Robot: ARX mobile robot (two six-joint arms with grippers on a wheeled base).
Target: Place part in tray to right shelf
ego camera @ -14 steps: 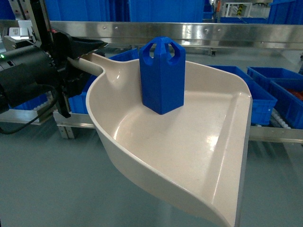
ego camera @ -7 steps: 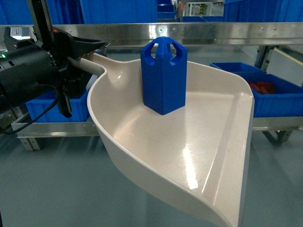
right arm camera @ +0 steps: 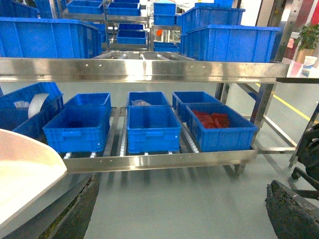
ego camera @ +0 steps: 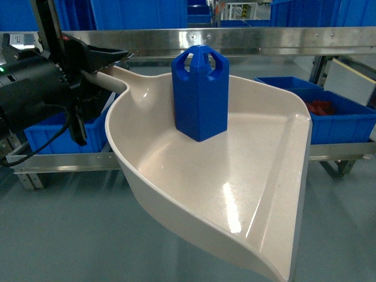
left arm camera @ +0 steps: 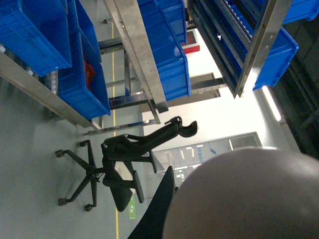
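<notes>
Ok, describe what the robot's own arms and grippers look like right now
The left arm is matte black with a bulky rounded body, a small green indicator light, a white label on top and a black cable looping beneath. The right gripper's fingers look dark and rough-textured, with worn, scuffed surfaces.
</notes>
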